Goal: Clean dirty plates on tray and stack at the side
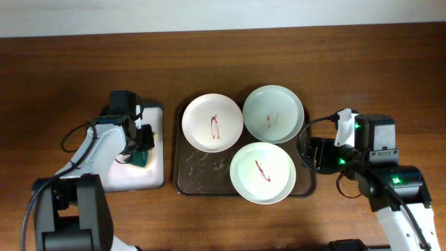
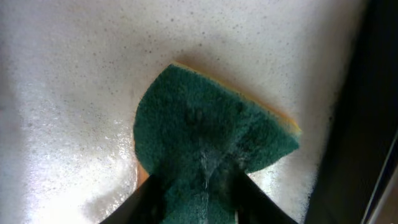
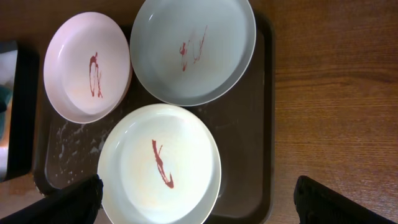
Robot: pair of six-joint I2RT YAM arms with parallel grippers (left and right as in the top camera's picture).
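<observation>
The tray (image 1: 187,183) on the table (image 1: 70,63) carries a pinkish plate (image 1: 212,123) at 10 o'clock, a greenish plate (image 1: 273,114) at 1 o'clock and a cream plate (image 1: 263,173) at 5 o'clock overhanging the near rim, all red-smeared, rims crowded together, with foam flecks (image 1: 205,166) at 7 o'clock. At the tray's 9 o'clock the left end effector (image 2: 202,199) is clenched on a green sponge (image 2: 211,137) over the foamy smaller tray (image 1: 136,178); at 3 o'clock the right end effector (image 1: 315,155) hangs released, fingers spread wide

Three red-smeared white plates (image 1: 212,123) — on brown tray (image 1: 202,169)
</observation>
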